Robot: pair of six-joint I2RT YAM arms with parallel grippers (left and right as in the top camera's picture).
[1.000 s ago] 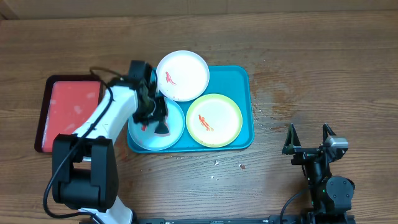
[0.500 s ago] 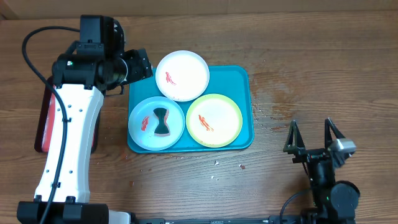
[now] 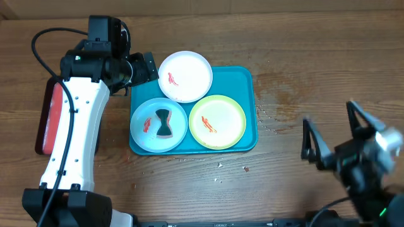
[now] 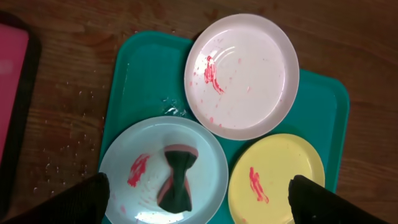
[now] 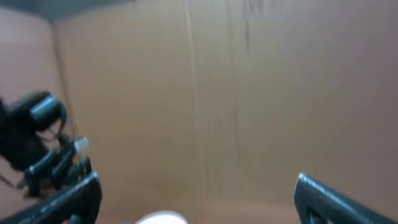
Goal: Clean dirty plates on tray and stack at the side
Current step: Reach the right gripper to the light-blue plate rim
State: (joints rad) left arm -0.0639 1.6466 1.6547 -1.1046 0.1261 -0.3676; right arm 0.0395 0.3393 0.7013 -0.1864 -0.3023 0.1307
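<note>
Looking down on a scuffed wooden counter point(image 3: 303, 63), with crumbs point(image 3: 221, 165) beside the teal tray point(image 3: 247, 82) carrying the white plate point(image 3: 189, 72), light blue plate point(image 3: 142, 135) and yellow-green plate point(image 3: 224, 113), all smeared red. Seeing left pincer point(image 3: 146, 68) released near the tray's far-left corner, right pincer point(image 3: 333, 131) spread wide over bare wood.

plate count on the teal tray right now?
3. White plate at the tray's far edge, overlapping its rim; light blue plate near-left, with a dark sponge-like piece on it; yellow-green plate near-right. None appear hidden.
</note>
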